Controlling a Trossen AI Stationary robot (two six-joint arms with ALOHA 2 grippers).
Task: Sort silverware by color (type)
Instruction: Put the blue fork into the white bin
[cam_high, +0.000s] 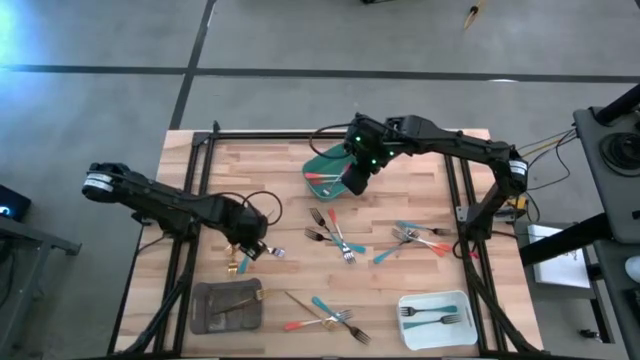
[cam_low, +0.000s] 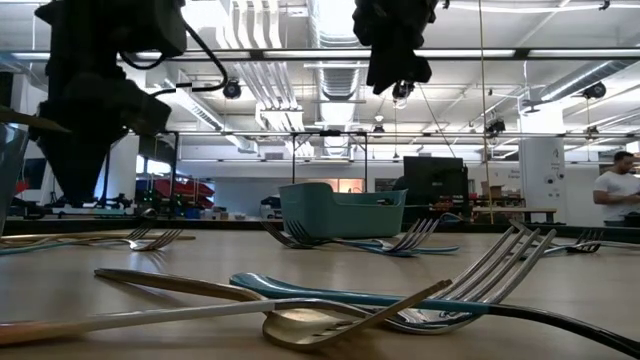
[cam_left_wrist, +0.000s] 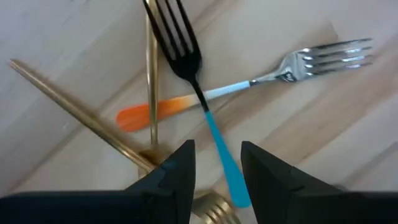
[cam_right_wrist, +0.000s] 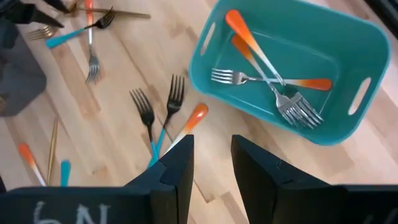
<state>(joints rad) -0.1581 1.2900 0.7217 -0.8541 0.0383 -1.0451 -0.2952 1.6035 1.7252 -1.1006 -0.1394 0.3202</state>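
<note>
Teal-handled fork (cam_left_wrist: 219, 149) beneath the spread left gripper (cam_left_wrist: 216, 163); right gripper (cam_right_wrist: 211, 152), spread, above green tray (cam_right_wrist: 348, 130).

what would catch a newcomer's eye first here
Probably the teal tray at the table's far middle, already holding orange-handled forks, with the right gripper hovering open beside it. Next, the forks scattered over the wooden table, where the left gripper hangs open above a teal-handled fork.

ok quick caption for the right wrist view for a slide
Right gripper with open jaws beside the teal tray holding three orange-handled forks.
</note>
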